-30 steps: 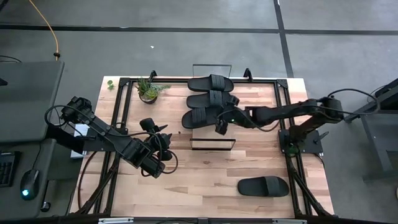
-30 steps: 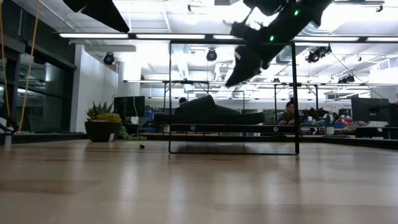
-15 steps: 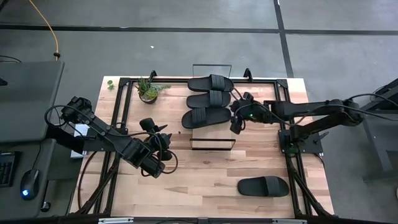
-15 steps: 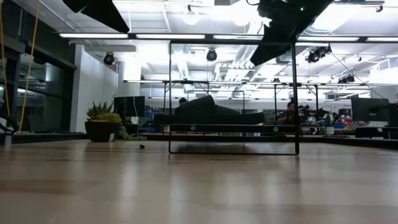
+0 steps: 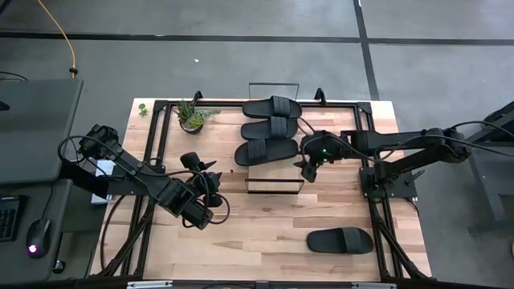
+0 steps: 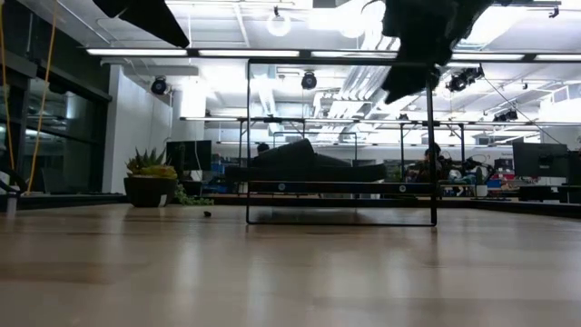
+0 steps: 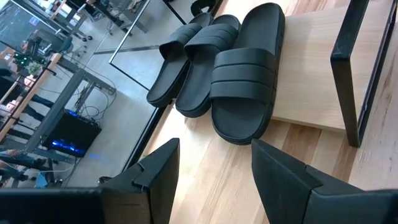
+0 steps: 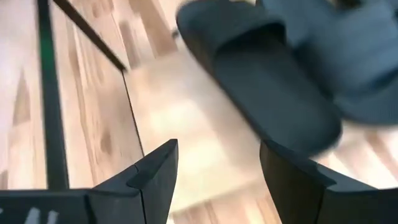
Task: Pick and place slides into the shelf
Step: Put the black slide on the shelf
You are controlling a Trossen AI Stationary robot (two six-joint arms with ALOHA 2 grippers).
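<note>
Three black slides (image 5: 271,128) lie side by side, soles down, on the light-wood shelf (image 5: 275,172), which has black wire rails at both short ends. The left wrist view shows them in a row (image 7: 245,81); the low view shows them on the plank (image 6: 304,163). A fourth slide (image 5: 340,240) lies on the table near its near right corner. My right gripper (image 5: 307,170) hovers open above the table beside the shelf's right side, with the end of a slide (image 8: 273,93) ahead of it. My left gripper (image 7: 216,144) is open and waits left of the shelf.
A small potted plant (image 5: 191,116) stands near the table's far left corner, also visible in the low view (image 6: 150,177). Black frame rails run along the table's edges (image 5: 365,120). Bare wood lies between the shelf and the near edge. People sit in the room beyond.
My right gripper has drawn away from the nearest slide on the shelf toward the table's right, then shifted a little toward the near edge. The three slides on the shelf and the one on the table have stayed where they were.
</note>
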